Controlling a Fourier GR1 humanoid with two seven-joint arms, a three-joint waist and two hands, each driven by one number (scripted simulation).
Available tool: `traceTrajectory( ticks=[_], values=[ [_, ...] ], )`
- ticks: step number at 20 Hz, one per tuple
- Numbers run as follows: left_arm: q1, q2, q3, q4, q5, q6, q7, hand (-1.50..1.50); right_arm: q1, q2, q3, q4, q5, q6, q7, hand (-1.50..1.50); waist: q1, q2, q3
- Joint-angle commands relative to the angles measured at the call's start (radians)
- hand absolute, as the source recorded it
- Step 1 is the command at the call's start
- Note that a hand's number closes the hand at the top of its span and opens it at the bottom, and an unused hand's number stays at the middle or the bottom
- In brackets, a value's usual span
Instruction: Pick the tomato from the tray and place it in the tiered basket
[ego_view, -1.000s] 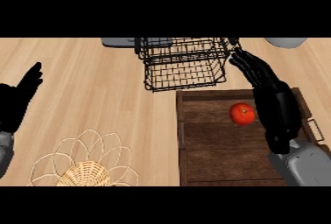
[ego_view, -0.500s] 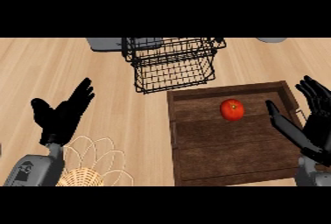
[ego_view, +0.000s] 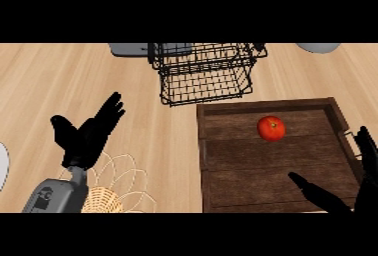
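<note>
A red tomato (ego_view: 271, 128) lies in the far half of a dark wooden tray (ego_view: 221, 186) at the right. Just beyond the tray stands a black wire tiered basket (ego_view: 204, 71). My right hand (ego_view: 356, 192) is open at the lower right, over the tray's near right corner, with its thumb pointing left and well short of the tomato. My left hand (ego_view: 86, 134) is open at the left with its fingers up, away from the tray.
A pale woven wire bowl (ego_view: 112, 187) sits at the bottom left, partly under my left forearm. A grey object (ego_view: 135, 49) and a light round item (ego_view: 320, 47) lie at the counter's far edge.
The view has shifted. My right hand has drawn back toward the lower right corner, away from the tomato. My left hand has moved a little further in from the left.
</note>
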Motion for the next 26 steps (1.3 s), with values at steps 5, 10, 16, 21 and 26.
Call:
traceTrajectory(
  ticks=[5, 10, 16, 21, 26],
  values=[
    [0.007, -0.008, -0.01, -0.016, -0.01, 0.006, 0.003, 0.0, 0.195, -0.156, 0.038, -0.089, 0.358, -0.114, 0.424, -1.5, 0.004, 0.006, -0.012],
    [-0.005, -0.013, -0.02, -0.012, -0.016, 0.0, 0.005, 0.0, 0.192, -0.198, 0.046, -0.211, 0.517, -0.007, 0.727, -1.5, 0.032, 0.013, -0.012],
    [-0.057, -0.035, -0.032, 0.0, -0.019, 0.005, 0.037, 0.0, 0.059, -0.154, 0.101, -0.352, 0.712, 0.204, 1.103, -1.5, 0.047, 0.014, -0.008],
    [-0.009, -0.039, -0.056, -0.009, -0.029, -0.01, 0.015, 0.0, -0.091, -0.064, 0.164, -0.323, 0.911, 0.411, 1.4, -1.5, 0.069, 0.011, -0.005],
    [-0.032, -0.05, -0.049, -0.025, -0.029, 0.005, 0.04, 0.0, -0.315, 0.11, 0.261, -0.233, 1.052, 0.631, 1.607, -1.5, 0.066, 0.008, 0.0]
  ],
)
